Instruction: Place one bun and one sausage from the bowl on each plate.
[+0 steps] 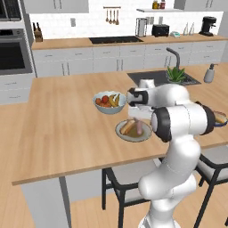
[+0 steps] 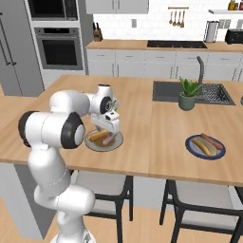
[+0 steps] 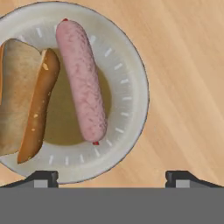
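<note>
Sausage (image 3: 82, 81) lies on the grey plate (image 3: 131, 78), pink, lengthwise beside the bun (image 3: 26, 96); the two sit close, just apart or barely touching at the upper end. Bun is split, brown crust toward the sausage, pale cut face outward. Gripper (image 3: 112, 178) hangs directly above this plate, fingertips (image 3: 43, 178) spread wide apart, nothing between them. One tip sits over the plate rim, the other over bare wood.

In the left base view the gripper (image 1: 139, 116) is just over the same plate (image 1: 122, 133), with bun (image 1: 128, 127) and sausage (image 1: 139, 129) below it. Right base view: gripper (image 2: 110, 126) above plate (image 2: 92, 144), bun (image 2: 98, 136) and sausage (image 2: 108, 140) side by side.

Plate rests on the wooden island counter (image 1: 62, 129), near its front edge. Fruit bowl (image 1: 109, 102) stands just behind the plate, apart from it.

Blue-rimmed plate (image 2: 205, 146) lies well apart along the counter, carrying its own bun (image 2: 203, 146) and sausage (image 2: 212, 141). A potted plant (image 2: 188, 93) stands by the sink (image 2: 209, 92) beyond it.
</note>
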